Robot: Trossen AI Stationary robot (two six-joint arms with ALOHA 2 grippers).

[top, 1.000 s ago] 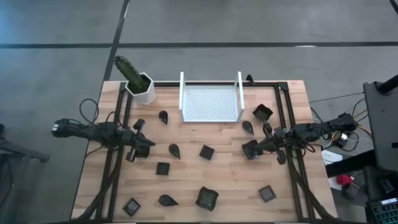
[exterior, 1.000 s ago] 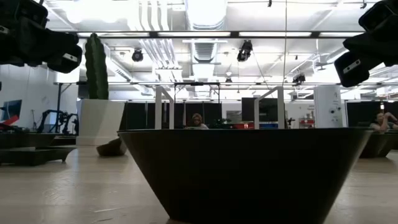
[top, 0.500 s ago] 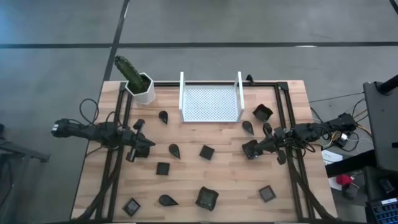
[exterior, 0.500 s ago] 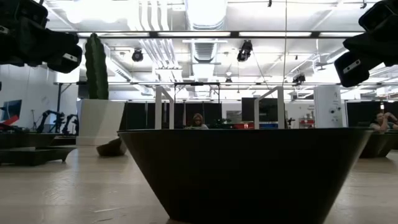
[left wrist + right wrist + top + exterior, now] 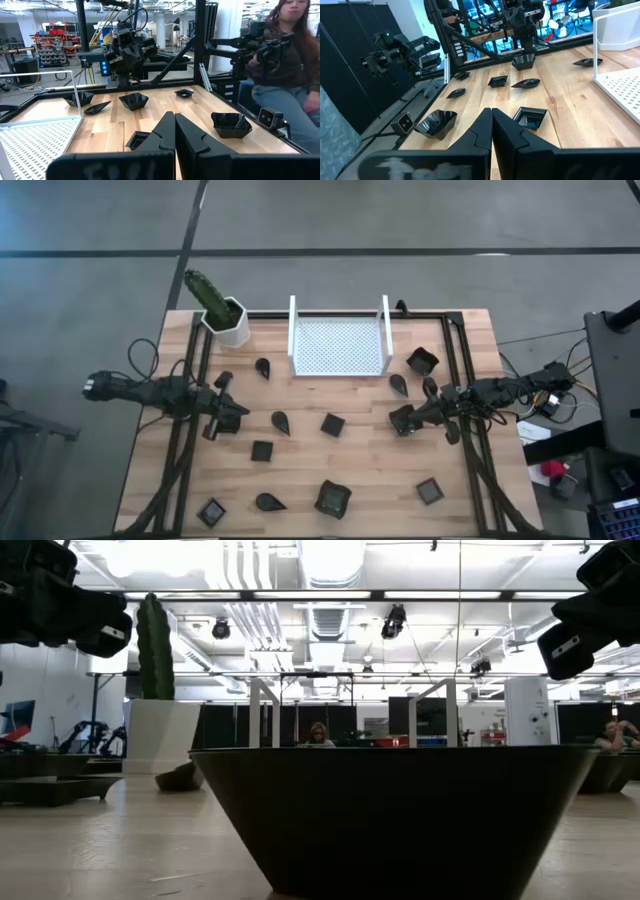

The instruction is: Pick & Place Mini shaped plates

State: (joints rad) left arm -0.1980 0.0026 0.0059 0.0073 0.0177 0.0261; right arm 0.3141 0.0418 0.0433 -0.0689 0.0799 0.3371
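Hovering over the bench's left edge, the left gripper [image 5: 234, 417] has its fingers pressed together, empty. The right gripper [image 5: 399, 420], equally closed, hangs near the right edge. Mini shaped plates [image 5: 333, 424] lie scattered across the bench in front of the white tray [image 5: 338, 346] at the far edge.

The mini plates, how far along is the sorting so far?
Nothing looks done: the white tray holds no plates. Nothing is in hand either; the left pincer and right pincer are both shut and empty above the table. All the mini plates remain scattered on the wood, so every pick and place is left.
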